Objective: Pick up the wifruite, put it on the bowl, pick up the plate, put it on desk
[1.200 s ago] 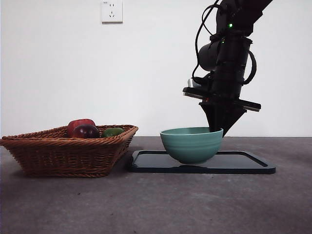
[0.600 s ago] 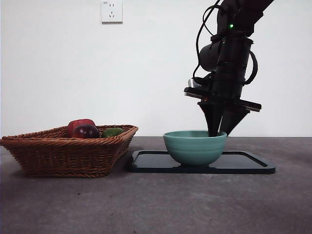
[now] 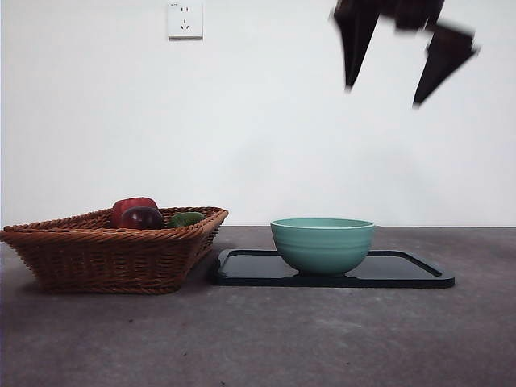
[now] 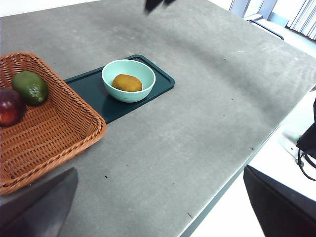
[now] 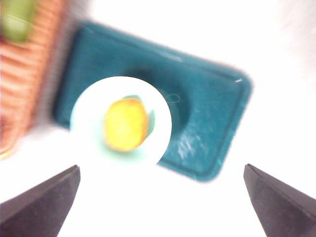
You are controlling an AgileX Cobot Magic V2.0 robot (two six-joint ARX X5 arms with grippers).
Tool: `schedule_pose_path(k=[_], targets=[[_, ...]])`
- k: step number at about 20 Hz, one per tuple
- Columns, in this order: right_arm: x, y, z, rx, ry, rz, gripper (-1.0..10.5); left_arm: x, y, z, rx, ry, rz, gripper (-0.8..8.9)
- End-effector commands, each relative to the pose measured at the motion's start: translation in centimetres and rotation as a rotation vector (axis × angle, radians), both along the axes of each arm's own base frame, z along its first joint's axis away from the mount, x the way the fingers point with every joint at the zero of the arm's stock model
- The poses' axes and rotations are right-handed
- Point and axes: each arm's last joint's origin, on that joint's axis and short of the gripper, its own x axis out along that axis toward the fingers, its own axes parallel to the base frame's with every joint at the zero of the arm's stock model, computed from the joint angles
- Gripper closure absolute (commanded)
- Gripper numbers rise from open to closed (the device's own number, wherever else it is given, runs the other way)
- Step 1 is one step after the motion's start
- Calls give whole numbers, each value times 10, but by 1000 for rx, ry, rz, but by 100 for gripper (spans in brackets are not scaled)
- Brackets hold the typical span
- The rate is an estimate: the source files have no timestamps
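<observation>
The orange-brown wifruite lies inside the teal bowl; the front view hides it behind the bowl's wall. The bowl stands on the dark flat plate, which rests on the grey desk. My right gripper hangs open high above the bowl, holding nothing. Far from the bowl, over the desk's near side, my left gripper is open and empty.
A wicker basket beside the plate holds a red apple, a dark purple-red fruit and a green fruit. A wall socket is on the white wall behind.
The right gripper has let go at the bowl, opened and risen fast from the bowl's rim to the top of the front view. The bowl settled flat on the plate.
</observation>
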Motion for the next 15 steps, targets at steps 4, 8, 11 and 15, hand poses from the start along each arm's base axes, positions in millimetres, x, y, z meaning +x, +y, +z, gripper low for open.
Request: schedule_pose_path(k=[4,8,11,15], targets=[[-94,-28,73,8,-180,7,348,0,0,4,-24,-10,-5,156],[-162,-46,94,51,-301,29,348,0,-1,7,-57,-29,-6,156],[-207,-59,85,75,-345,48,348,1,-3,11,-94,-48,-5,157],[-256,-77,47,114,-374,42,348,1,-3,13,-116,-60,-6,157]])
